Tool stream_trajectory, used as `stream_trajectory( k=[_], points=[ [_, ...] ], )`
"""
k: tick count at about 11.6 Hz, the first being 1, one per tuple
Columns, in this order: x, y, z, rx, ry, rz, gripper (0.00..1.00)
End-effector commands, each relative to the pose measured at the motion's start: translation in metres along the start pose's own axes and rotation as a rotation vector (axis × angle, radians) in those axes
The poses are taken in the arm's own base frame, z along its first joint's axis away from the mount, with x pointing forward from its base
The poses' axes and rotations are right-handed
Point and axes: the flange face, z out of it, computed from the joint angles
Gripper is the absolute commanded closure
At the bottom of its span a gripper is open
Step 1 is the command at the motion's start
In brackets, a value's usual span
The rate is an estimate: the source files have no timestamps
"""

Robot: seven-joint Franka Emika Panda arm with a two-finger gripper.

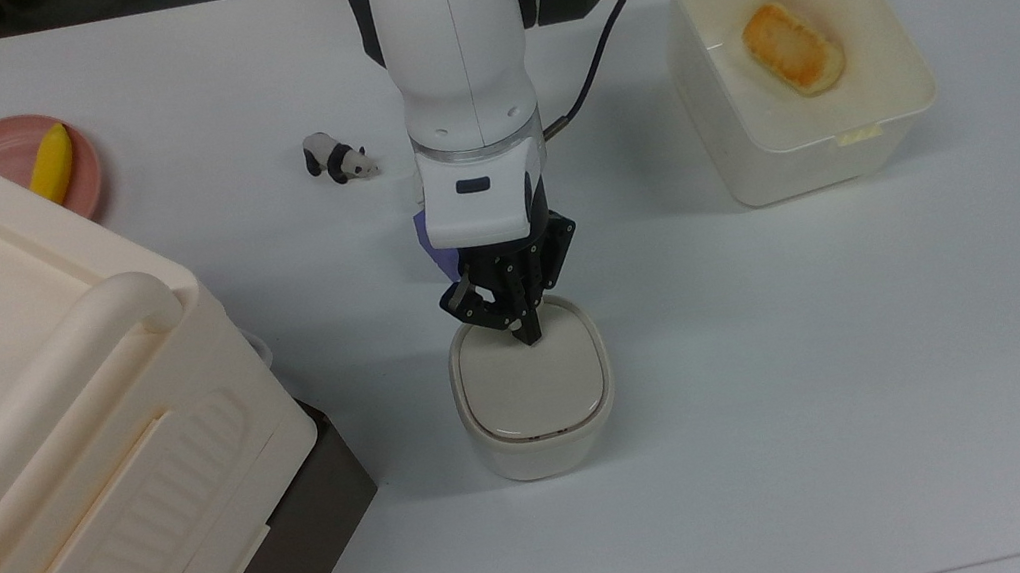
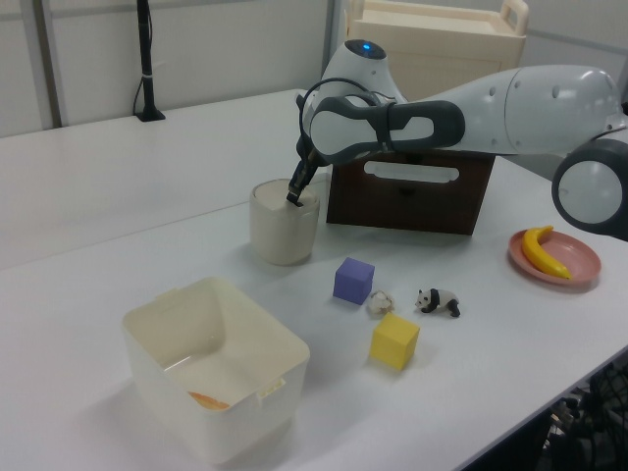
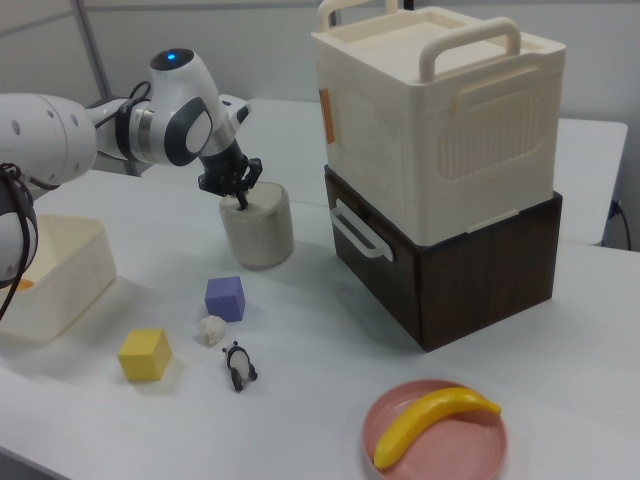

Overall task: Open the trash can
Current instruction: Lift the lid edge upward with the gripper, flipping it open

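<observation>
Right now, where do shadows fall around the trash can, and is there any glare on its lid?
Top view: the trash can casts a soft shadow on the table toward the top view's left; the lid looks matte, no glare, with the gripper over its upper edge. Right view: a faint shadow at the can's base.

No legible text (anywhere on objects)

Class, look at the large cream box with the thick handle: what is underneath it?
The cream box sits stacked on a dark brown wooden crate with a white handle that sticks out from its front. What the crate holds cannot be seen; the box covers its top.
</observation>
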Motion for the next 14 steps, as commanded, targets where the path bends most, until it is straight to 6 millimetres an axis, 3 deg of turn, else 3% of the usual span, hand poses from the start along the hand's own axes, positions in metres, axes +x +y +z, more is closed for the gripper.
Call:
stream_trajectory(
  k=[1, 6, 10, 14],
  points=[
    [-0.007, -0.003, 0.018, 0.009, -0.025, -0.011, 1.0],
    [0.011, -0.007, -0.012, 0.022, 0.026, 0.055, 1.0],
    [0.023, 0.009, -0.051, 0.031, 0.06, 0.13, 1.0],
    [0.029, 0.011, -0.092, 0.011, 0.097, 0.293, 1.0]
  ],
)
